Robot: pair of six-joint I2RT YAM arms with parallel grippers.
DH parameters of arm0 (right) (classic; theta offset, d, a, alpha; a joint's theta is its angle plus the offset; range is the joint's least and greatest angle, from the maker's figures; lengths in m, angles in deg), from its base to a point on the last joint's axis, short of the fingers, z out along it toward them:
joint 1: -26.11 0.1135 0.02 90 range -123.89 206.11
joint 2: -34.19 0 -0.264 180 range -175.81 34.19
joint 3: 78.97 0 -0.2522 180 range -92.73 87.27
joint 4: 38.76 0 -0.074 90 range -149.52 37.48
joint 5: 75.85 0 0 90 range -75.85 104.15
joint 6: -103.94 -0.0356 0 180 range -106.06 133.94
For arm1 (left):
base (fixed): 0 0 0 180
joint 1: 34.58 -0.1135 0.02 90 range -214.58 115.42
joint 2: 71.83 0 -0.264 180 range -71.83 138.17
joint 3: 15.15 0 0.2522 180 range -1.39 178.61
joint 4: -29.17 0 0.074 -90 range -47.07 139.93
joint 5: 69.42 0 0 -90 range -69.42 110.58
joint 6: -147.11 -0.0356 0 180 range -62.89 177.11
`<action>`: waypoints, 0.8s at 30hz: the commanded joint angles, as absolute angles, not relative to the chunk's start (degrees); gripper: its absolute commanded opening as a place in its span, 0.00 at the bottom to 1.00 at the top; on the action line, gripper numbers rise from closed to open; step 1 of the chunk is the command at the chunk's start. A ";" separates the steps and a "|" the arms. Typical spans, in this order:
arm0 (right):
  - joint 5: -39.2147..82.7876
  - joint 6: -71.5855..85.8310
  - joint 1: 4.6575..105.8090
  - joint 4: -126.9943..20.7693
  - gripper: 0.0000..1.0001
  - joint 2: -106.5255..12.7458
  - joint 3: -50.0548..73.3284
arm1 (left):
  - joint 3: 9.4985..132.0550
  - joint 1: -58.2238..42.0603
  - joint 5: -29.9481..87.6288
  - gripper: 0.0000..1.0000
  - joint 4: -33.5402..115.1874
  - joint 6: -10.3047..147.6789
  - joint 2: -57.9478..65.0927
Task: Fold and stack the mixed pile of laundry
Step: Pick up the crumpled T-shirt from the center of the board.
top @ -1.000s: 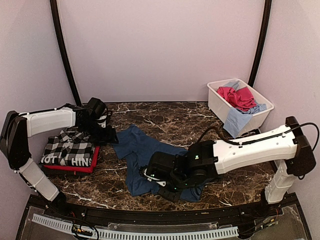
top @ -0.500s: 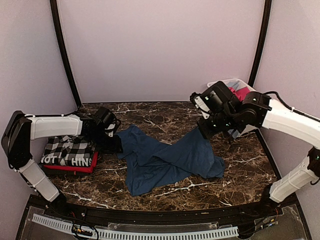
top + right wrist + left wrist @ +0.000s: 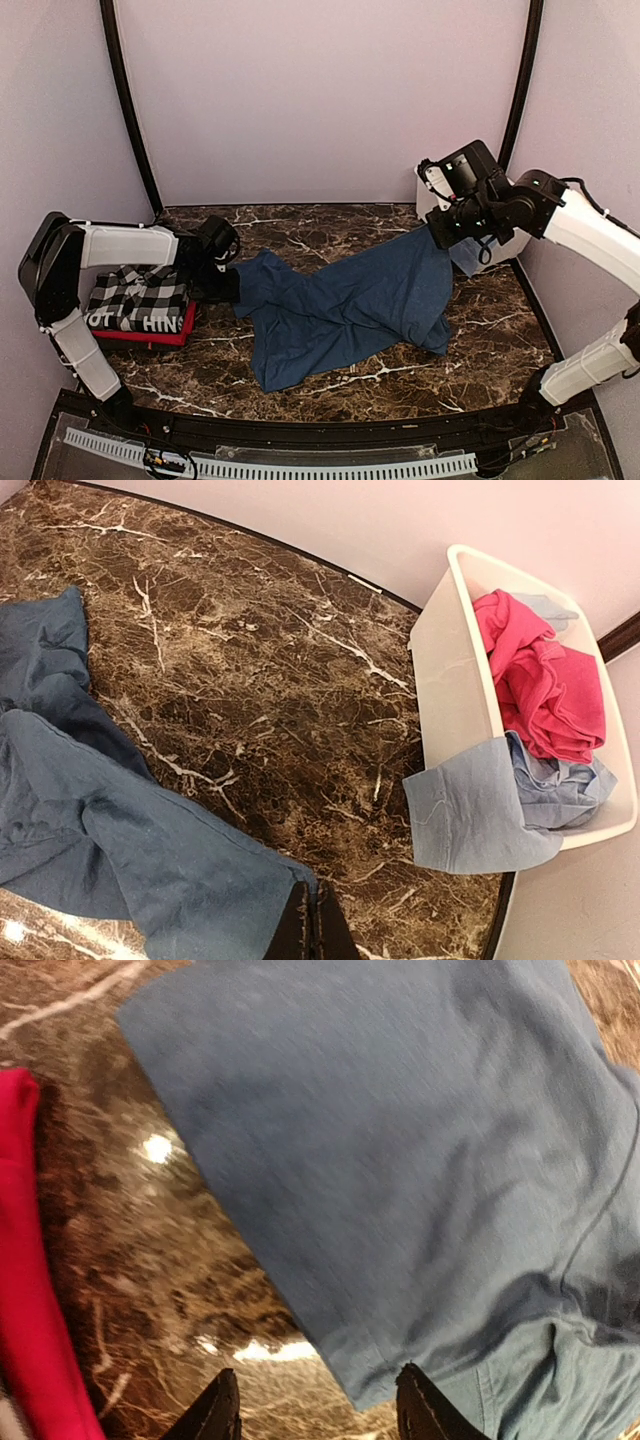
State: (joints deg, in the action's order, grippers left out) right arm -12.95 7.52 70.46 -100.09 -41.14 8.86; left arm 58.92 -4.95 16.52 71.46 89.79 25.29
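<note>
Navy cloth covered the middle of the marble table: the navy blue tee lay stretched from left to right, rumpled along its near side. Its far right end was lifted off the surface by the right gripper, whose fingers were pressed together on a pinch of hem, close to the white tub. The left gripper sat low at the opposite edge with its fingers apart; a corner of hem lay between them, unclamped. Just beside it, at the table's left, the checked garment rested folded on the red tee, while a pink piece and a light blue piece waited in the tub, the blue one draped over its wall. The main risk seemed to be that any further pull from the right, with the left end free, would drag the whole tee sideways instead of spreading it flat. The small pinch might also slip, or the raised cloth might snag the draped blue piece. A careless left move could disturb the folded stack.
</note>
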 commanded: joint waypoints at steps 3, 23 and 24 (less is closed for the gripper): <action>-13.91 9.80 68.34 -97.21 0.00 -41.07 6.14 | 65.86 -9.21 11.84 0.53 72.23 90.68 27.46; -12.31 13.13 64.59 -95.72 0.00 -40.99 4.77 | 71.60 -9.55 6.37 0.56 72.75 92.57 39.15; -12.27 13.22 64.26 -95.61 0.00 -41.01 4.94 | 71.79 -9.60 6.71 0.55 72.58 92.47 39.33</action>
